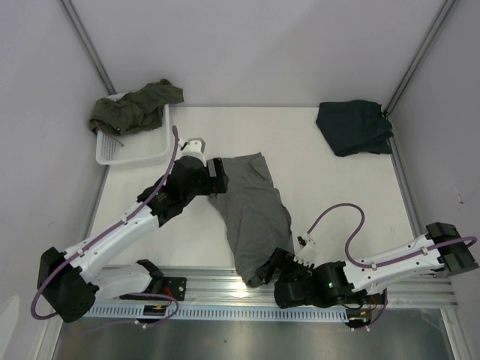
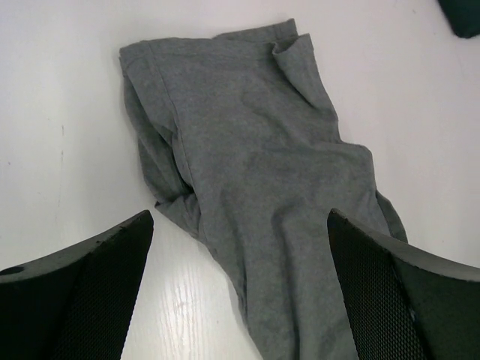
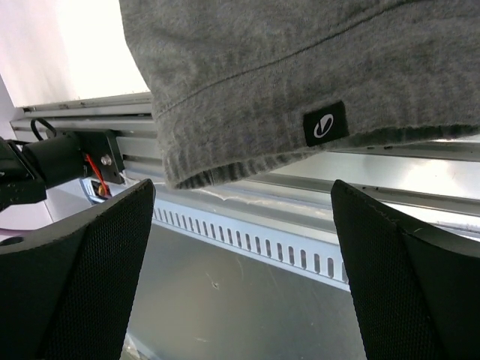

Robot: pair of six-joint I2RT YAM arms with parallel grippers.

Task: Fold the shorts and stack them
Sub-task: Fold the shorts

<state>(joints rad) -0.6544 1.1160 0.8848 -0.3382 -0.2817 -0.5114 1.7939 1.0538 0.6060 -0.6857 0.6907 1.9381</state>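
Note:
The light grey shorts [image 1: 251, 214] lie crumpled and lengthwise in the middle of the table, and their near end hangs over the front edge. My left gripper [image 1: 218, 180] is open and empty at their far left corner. In the left wrist view the grey cloth [image 2: 247, 165] lies between and ahead of the open left gripper [image 2: 240, 300]. My right gripper [image 1: 271, 265] is open and empty at the near hem. In the right wrist view the grey shorts' hem [image 3: 247, 97], with its black logo tag [image 3: 325, 124], hangs just above the right gripper [image 3: 244, 277]. The navy shorts [image 1: 352, 126] lie at the back right. The olive shorts [image 1: 135, 105] lie in the basket.
The white mesh basket [image 1: 135, 154] stands at the back left corner. A metal rail [image 1: 225, 289] with a slotted cable duct [image 3: 247, 240] runs along the table's near edge. Frame posts and white walls close in the left, right and back sides.

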